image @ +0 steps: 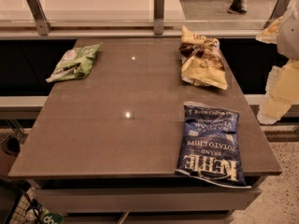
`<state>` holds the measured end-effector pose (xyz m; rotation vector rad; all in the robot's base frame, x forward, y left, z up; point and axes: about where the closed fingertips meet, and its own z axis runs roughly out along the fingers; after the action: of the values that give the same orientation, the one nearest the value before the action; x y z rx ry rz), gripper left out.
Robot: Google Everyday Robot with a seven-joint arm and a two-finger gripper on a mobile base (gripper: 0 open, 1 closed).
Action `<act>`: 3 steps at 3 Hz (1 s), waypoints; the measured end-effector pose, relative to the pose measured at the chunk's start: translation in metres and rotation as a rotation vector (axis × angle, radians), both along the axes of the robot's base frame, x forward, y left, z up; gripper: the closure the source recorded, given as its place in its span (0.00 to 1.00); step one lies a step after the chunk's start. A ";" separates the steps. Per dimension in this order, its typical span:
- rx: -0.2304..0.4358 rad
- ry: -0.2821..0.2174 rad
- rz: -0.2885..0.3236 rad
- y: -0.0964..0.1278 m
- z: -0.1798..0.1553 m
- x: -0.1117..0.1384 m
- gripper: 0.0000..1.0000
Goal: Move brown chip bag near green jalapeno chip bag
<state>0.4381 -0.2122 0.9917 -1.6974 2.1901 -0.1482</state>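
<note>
My gripper [276, 97] hangs off the tabletop's [117, 125] three o'clock edge, probably staged for the brown bag [203, 59] at one o'clock; grip state: open, empty; green bag [74, 62] lies well apart at ten.

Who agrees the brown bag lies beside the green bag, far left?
No: the camera view shows the brown bag far right, well apart from the green bag, far left. The gripper is beyond the right edge of the table.

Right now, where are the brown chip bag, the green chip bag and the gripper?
brown chip bag [204, 64]: camera view, its tan middle.
green jalapeno chip bag [75, 62]: camera view, its centre.
gripper [273, 107]: camera view, right edge beside the table, its pale lower end.
</note>
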 end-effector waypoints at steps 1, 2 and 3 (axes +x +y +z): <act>0.002 -0.007 -0.002 0.000 0.001 0.002 0.00; 0.029 -0.032 -0.022 0.001 0.000 0.022 0.00; 0.081 -0.070 -0.056 0.001 -0.002 0.050 0.00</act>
<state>0.4881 -0.2115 0.9901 -1.5649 2.1633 -0.1298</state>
